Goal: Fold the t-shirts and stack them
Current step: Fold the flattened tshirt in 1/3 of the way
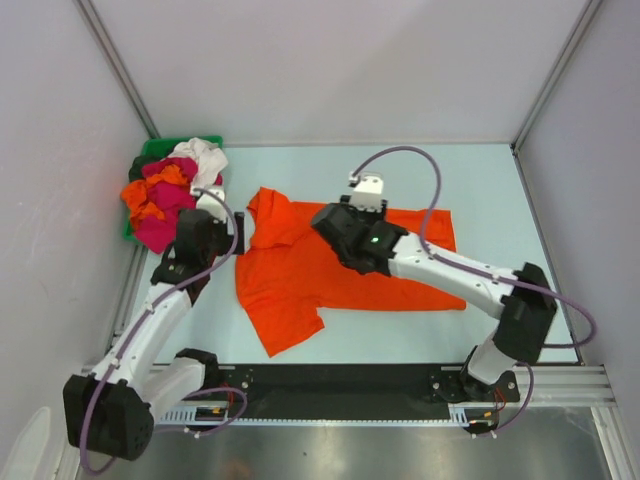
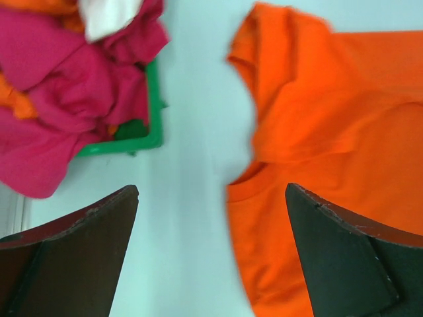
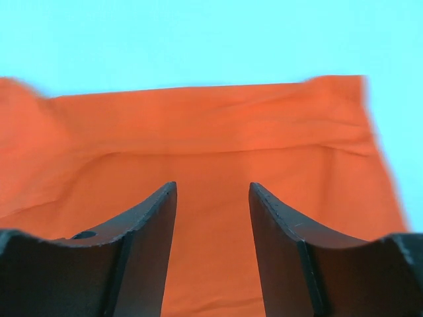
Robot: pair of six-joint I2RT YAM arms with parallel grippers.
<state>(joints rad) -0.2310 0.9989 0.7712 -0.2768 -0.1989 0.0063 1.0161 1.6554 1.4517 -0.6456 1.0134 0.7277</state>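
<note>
A bright orange t-shirt (image 1: 290,275) lies spread on the table, collar toward the left. It also shows in the left wrist view (image 2: 330,152) and in the right wrist view (image 3: 198,139). My left gripper (image 1: 215,215) is open and empty above the table just left of the shirt's collar; in its wrist view (image 2: 211,198) the collar edge lies between the jaws. My right gripper (image 1: 350,225) is open and empty over the shirt's middle; in its own wrist view (image 3: 213,191) only orange cloth lies beneath it. More shirts, magenta (image 1: 160,215), orange and white (image 1: 200,155), are heaped in the bin.
A green plastic bin (image 1: 150,150) stands at the back left corner, overflowing with shirts; it also shows in the left wrist view (image 2: 153,125). White walls enclose the table on three sides. A black rail (image 1: 340,380) runs along the near edge.
</note>
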